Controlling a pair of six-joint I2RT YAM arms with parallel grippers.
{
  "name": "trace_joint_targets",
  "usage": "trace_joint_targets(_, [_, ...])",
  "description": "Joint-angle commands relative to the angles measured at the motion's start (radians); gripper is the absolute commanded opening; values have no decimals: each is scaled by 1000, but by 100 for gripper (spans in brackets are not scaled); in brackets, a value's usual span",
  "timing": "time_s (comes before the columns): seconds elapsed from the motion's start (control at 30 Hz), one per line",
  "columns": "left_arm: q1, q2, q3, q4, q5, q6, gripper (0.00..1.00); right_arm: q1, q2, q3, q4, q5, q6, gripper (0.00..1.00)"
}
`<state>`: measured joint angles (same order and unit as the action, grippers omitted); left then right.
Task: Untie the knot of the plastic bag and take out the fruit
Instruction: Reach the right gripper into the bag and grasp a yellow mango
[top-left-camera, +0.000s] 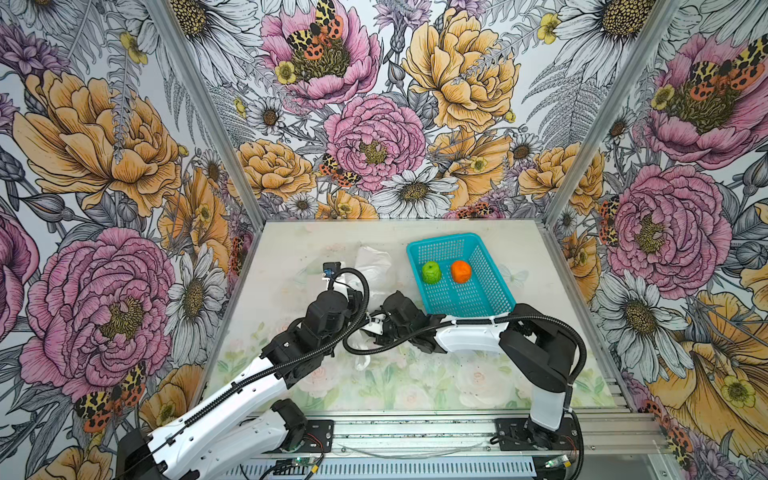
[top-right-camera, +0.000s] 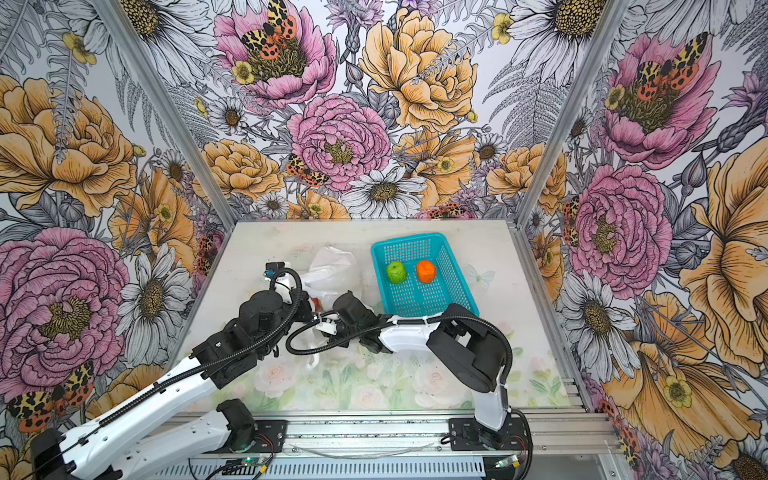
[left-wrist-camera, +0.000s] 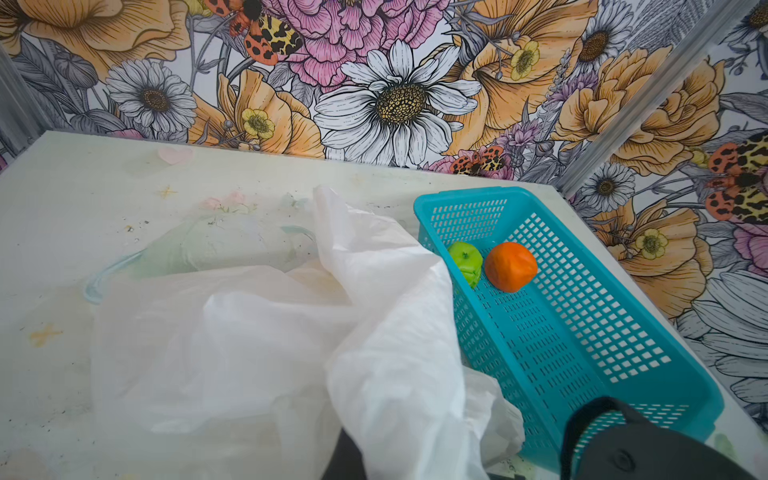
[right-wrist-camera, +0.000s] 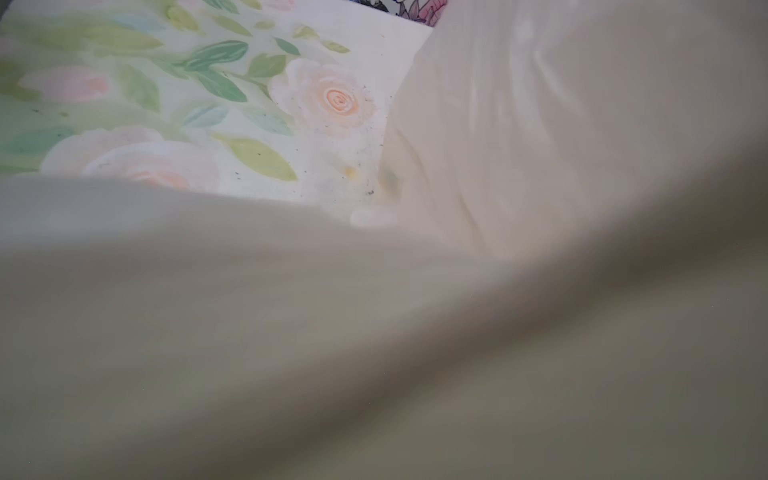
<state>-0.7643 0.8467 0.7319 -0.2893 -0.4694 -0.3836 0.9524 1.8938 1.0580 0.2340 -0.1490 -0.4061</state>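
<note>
Two arms meet at a crumpled bag; two fruits sit in the basket

The left end effector (top-left-camera: 354, 298) is pressed together on a fold of the thin, translucent white, crinkly plastic bag (top-left-camera: 372, 266), which lies slumped toward 11 o'clock on the pale flower-printed counter (top-left-camera: 457, 374). The right end effector (top-right-camera: 328, 324) is buried in the bag's film (its wrist view is almost all blurred white plastic), so I cannot tell whether it is spread or pinching. At 1 o'clock, just beside the bag, the teal mesh plastic basket (top-left-camera: 415, 249) holds a green toy apple (top-left-camera: 431, 272) and, at the apple's 3 o'clock, an orange toy fruit (top-left-camera: 461, 271).
</note>
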Motion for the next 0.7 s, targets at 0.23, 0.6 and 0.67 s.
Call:
trace_joint_targets(0.23, [-30,-88,-25,47,8,38,0,-93,57,25,110,218,35,48])
trace_joint_targets(0.6, [-33,-44,-13,50,28,39,0,-111,142,177,-130,244,50,59])
trace_joint_targets(0.67, [-33,-47,-14,50,26,40,0,-112,176,233,-207,230,52,61])
